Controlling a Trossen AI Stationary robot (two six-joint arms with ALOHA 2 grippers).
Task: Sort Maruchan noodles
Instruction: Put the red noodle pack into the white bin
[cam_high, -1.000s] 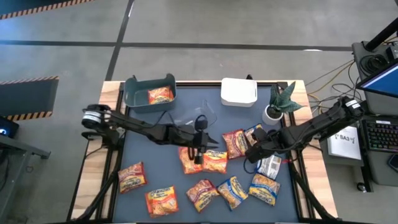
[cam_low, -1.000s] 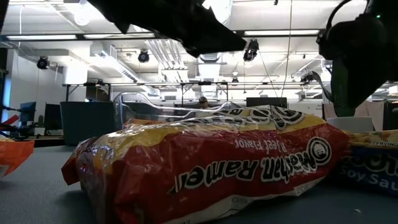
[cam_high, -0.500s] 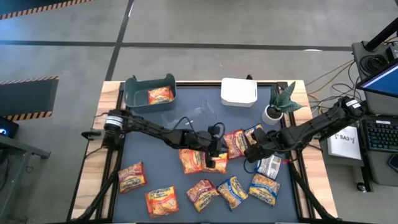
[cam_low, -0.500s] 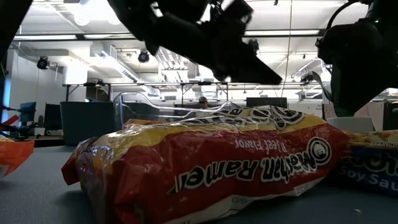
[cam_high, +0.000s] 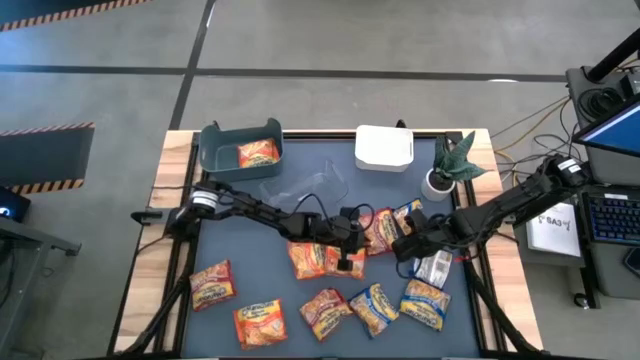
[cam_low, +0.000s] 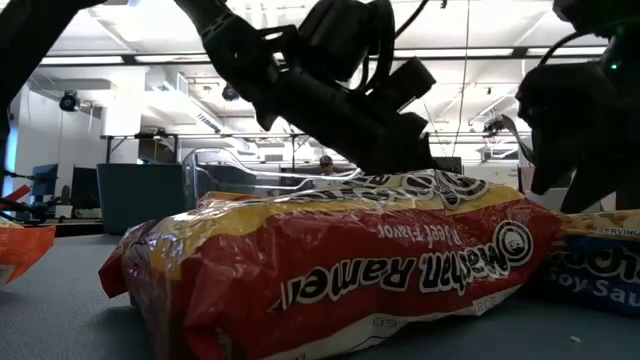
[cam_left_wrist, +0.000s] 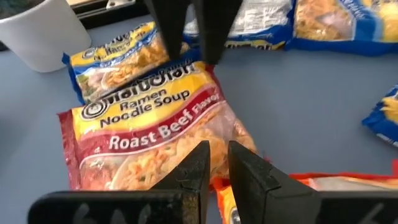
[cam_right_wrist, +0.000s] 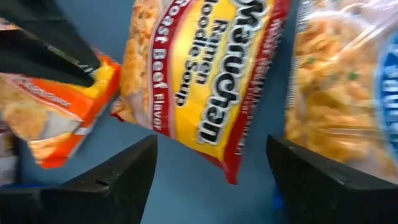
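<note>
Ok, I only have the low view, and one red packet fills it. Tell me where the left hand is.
Observer: From above, the left hand is over the orange packets in the middle of the table.
Operator: Now give me the right hand.
Observer: The right hand is open and empty, beside the Roast Beef packet.
Operator: Report on the bins.
Observer: The teal bin holds a lone orange packet.
</note>
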